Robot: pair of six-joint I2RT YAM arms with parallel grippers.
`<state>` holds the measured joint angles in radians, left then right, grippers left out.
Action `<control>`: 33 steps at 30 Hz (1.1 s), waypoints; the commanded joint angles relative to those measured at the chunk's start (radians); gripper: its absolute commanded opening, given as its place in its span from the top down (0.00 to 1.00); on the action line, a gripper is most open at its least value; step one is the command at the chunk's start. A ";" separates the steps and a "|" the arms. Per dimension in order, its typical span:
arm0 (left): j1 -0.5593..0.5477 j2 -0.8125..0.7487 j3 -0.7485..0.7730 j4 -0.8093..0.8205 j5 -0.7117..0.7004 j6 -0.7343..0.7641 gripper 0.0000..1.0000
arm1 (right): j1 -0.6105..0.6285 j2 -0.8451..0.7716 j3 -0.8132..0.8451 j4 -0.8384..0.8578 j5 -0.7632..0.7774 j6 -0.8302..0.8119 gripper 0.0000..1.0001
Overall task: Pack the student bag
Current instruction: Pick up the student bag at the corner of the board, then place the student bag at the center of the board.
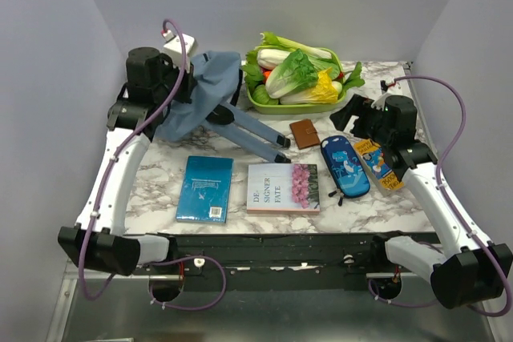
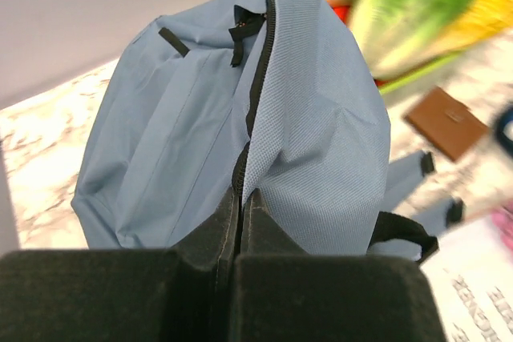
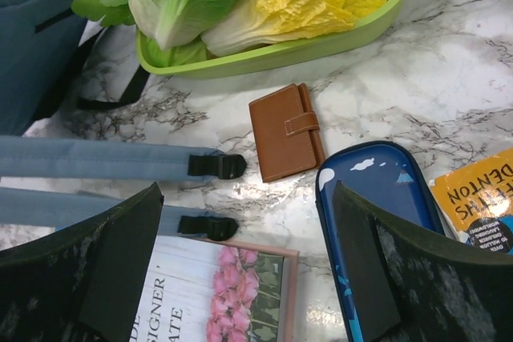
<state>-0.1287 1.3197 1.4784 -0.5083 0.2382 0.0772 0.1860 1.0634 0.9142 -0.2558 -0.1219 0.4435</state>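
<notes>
Student bag (image 1: 204, 90) — back left of the marble table (image 1: 160, 178), propped up, straps (image 1: 252, 130) trailing toward the flower-cover book.
Left gripper (image 2: 239, 198): fingers pressed together, pinching bag fabric beside the zipper (image 2: 255, 78).
Right gripper (image 3: 247, 194): spread wide, empty, above wallet (image 3: 286, 131) and pencil case (image 3: 377, 190).
Handling note — lift the pinched edge taut so the mouth gapes before loading.

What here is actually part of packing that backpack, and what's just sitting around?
Part of the job: student bag, pinched by the left gripper; probably to go in: teal book, flower-cover book, yellow book, blue pencil case, brown wallet.

Likely just lying about: green tray of vegetables.
</notes>
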 commanded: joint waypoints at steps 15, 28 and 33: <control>-0.434 -0.229 -0.401 -0.228 0.263 0.022 0.92 | 0.050 -0.002 -0.021 0.006 -0.052 -0.012 0.05; -0.379 -0.106 -0.232 -0.202 0.157 0.075 0.01 | 0.323 0.243 0.208 -0.036 0.048 -0.025 0.00; -0.105 -0.053 -0.193 -0.141 0.271 0.039 0.01 | 0.380 0.325 0.307 -0.039 0.022 -0.009 0.00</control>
<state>-0.3775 1.2358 1.2549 -0.7025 0.4511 0.1402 0.5327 1.3411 1.1416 -0.2787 -0.1024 0.4343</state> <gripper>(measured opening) 0.986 0.998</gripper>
